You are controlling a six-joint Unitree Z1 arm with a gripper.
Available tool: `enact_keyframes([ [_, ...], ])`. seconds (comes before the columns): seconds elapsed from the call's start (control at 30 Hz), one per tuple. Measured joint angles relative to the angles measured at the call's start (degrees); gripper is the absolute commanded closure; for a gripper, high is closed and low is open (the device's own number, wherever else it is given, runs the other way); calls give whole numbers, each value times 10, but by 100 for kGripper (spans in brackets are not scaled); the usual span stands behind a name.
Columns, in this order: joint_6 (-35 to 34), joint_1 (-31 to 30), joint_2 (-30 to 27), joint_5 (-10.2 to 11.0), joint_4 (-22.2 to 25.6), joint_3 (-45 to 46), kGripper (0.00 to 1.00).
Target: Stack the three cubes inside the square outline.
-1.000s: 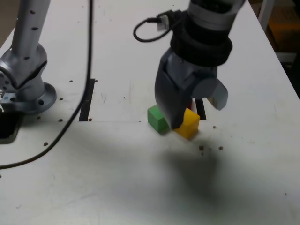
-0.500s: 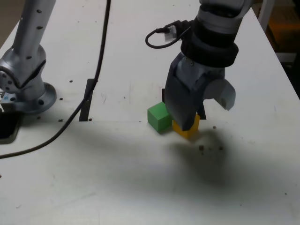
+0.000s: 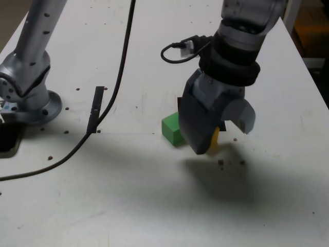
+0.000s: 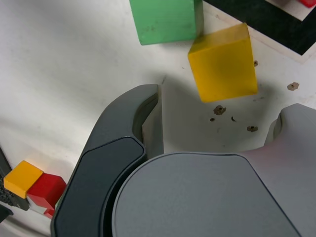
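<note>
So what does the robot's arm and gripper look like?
The gripper has two chunky, rounded jaws, one dark grey and one lighter grey. Above sits a black ribbed collar, then a silver arm. A black cable loops beside the wrist.

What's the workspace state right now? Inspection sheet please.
Surface: white table, scuffed, with small dark specks.
Job's things: green cube and yellow cube on the table close together, outside the square outline; a sliver of the red cube shows inside it. Nothing seen stacked.
Clutter: straight black tape strip.
Hand: hand open over the yellow cube, holding nothing.
Cables: long black cable trailing across the table; short looped cable at the wrist.
Surroundings: grey metal arm base at the exterior view's left; something orange beyond the table edge.
</note>
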Motion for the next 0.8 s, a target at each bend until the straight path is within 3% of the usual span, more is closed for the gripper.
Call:
enact_keyframes([
  [0.8,39,37,27,-12,-14,13,14],
])
